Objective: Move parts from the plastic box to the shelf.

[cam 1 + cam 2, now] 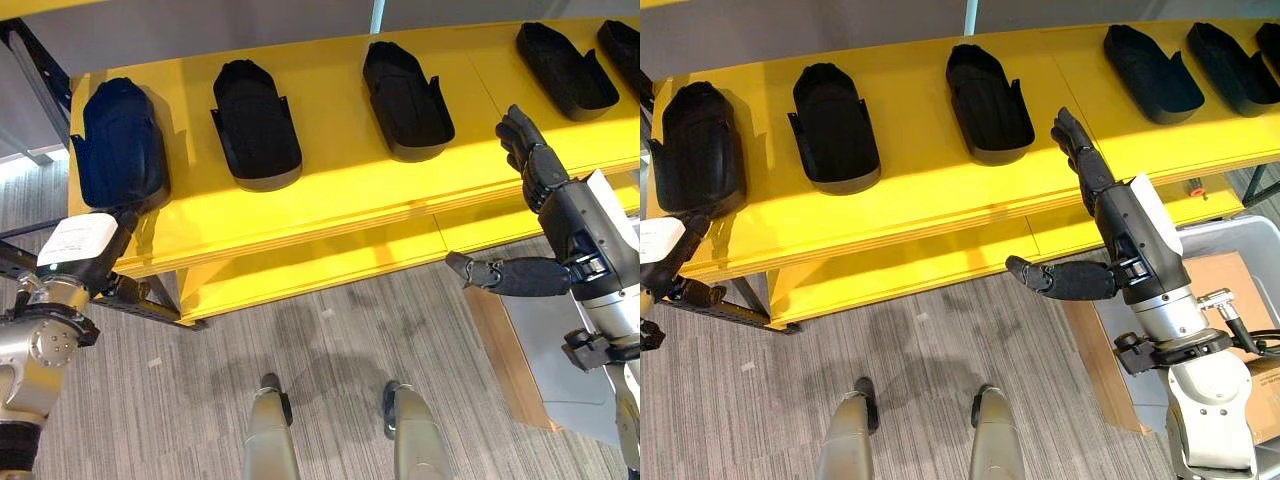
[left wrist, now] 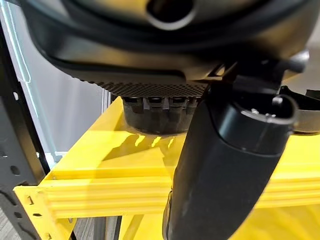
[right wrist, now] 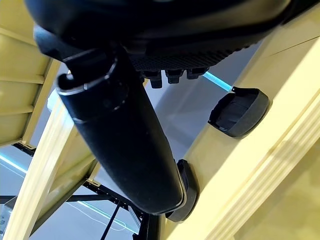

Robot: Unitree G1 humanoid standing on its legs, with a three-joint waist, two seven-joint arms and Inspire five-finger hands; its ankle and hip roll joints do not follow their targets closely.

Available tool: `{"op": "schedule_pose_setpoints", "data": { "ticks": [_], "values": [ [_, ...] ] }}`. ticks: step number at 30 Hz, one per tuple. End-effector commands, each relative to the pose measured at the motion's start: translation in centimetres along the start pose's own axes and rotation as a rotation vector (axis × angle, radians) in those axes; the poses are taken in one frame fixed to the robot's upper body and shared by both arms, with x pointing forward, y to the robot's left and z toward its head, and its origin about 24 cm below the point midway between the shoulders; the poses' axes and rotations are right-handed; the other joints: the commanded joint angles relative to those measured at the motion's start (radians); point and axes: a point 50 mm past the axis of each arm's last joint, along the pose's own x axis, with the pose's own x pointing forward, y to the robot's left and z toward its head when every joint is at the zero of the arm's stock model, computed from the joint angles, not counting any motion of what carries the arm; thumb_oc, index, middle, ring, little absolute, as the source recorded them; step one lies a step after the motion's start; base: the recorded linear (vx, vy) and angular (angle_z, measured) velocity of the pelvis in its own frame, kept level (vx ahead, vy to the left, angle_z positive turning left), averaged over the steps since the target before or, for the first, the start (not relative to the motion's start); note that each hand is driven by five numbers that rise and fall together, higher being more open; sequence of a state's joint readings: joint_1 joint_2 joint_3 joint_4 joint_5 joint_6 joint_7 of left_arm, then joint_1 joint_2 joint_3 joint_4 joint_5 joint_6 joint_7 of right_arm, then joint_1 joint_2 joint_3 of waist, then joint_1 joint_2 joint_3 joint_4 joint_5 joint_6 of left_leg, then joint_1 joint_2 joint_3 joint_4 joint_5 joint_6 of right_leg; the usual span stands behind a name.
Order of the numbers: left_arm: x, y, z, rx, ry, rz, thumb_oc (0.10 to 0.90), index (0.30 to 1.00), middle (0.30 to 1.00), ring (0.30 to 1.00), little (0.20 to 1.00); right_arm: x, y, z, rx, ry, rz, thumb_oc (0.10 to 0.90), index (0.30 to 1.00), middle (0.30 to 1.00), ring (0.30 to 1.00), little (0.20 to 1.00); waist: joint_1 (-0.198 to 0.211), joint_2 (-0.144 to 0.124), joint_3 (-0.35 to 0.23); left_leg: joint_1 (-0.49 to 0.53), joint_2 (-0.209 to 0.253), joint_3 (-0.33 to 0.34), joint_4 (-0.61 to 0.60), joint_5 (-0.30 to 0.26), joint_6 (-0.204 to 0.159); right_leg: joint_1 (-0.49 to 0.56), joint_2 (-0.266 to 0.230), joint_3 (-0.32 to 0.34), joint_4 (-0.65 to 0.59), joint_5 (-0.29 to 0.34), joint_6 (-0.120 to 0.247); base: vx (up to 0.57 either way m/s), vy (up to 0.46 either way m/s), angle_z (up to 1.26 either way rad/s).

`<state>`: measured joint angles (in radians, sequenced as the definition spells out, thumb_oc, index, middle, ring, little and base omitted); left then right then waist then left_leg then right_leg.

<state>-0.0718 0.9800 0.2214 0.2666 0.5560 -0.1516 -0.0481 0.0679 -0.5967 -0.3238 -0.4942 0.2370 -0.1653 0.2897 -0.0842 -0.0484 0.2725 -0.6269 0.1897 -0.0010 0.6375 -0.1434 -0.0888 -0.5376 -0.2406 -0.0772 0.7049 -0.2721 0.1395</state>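
Several black moulded parts lie in a row on the yellow shelf (image 1: 330,200). The leftmost part (image 1: 120,140) sits near the shelf's left end. My left hand (image 1: 95,245) is just below that part's near end, with straight fingers reaching up to it; the left wrist view shows the same part (image 2: 155,117) resting on the shelf past my thumb (image 2: 225,165). My right hand (image 1: 540,170) is open and empty at the shelf's front edge, between the third part (image 1: 405,100) and the fourth part (image 1: 565,70), thumb stuck out to the left. A grey plastic box (image 1: 1225,232) stands at the lower right.
A lower yellow shelf board (image 1: 300,275) runs under the top one. A black steel upright (image 2: 15,165) carries the shelf's left end. Brown cardboard (image 1: 1230,290) lies by the box. Grey carpet floor (image 1: 330,350) spreads in front of the shelf.
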Motion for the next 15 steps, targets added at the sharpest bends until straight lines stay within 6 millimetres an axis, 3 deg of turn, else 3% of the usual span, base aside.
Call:
{"op": "schedule_pose_setpoints", "data": {
  "ticks": [1, 15],
  "values": [
    [1.04, 7.60, -0.25, 0.082, -0.004, 0.277, 0.900, 1.000, 1.000, 1.000, 1.000, 1.45, -1.42, 3.38, -0.061, -0.223, -0.051, 0.900, 1.000, 1.000, 1.000, 1.000, -0.019, 0.007, -0.032, 0.048, -0.030, 0.022, -0.013, -0.056, 0.068, 0.061, 0.046, -0.011, -0.024, -0.030, -0.077, 0.00, 0.000, 0.00],
    [1.14, 7.99, -0.34, 0.080, 0.004, 0.290, 0.900, 1.000, 1.000, 1.000, 1.000, 1.37, -1.51, 3.33, -0.062, -0.220, -0.057, 0.900, 1.000, 1.000, 1.000, 1.000, -0.022, 0.008, -0.033, 0.046, -0.031, 0.023, -0.011, -0.056, 0.068, 0.059, 0.047, -0.010, -0.024, -0.030, -0.076, 0.00, 0.000, 0.00]
  ]
}}
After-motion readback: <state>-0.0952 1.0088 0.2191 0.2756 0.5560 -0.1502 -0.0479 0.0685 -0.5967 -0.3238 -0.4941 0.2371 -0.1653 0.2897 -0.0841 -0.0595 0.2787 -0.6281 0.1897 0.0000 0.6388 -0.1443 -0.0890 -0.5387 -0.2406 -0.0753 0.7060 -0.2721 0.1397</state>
